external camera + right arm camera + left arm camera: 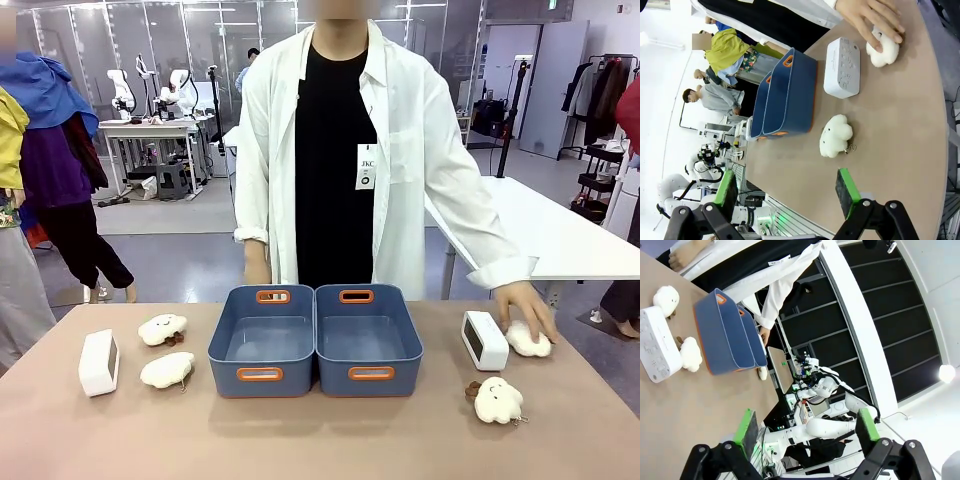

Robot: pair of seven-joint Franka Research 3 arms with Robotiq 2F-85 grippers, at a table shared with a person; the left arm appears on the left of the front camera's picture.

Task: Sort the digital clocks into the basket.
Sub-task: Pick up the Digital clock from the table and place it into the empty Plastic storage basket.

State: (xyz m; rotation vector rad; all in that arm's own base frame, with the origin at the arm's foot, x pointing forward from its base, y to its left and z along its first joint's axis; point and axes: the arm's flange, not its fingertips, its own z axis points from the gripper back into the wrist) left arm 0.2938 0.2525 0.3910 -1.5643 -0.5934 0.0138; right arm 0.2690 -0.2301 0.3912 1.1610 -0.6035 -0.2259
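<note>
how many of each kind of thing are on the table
clocks: 2
plush clouds: 4
baskets: 2
total: 8

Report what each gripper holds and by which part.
Nothing. The left gripper and right gripper are both open and empty. The person's hand rests on a cloud plush.

A grey floor [180, 215] runs back to glass partitions [150, 35]. A long white table [570, 235] stands at the right with a garment rack [603, 85] behind it. A white workbench [150, 128] stands far back on the left.
</note>
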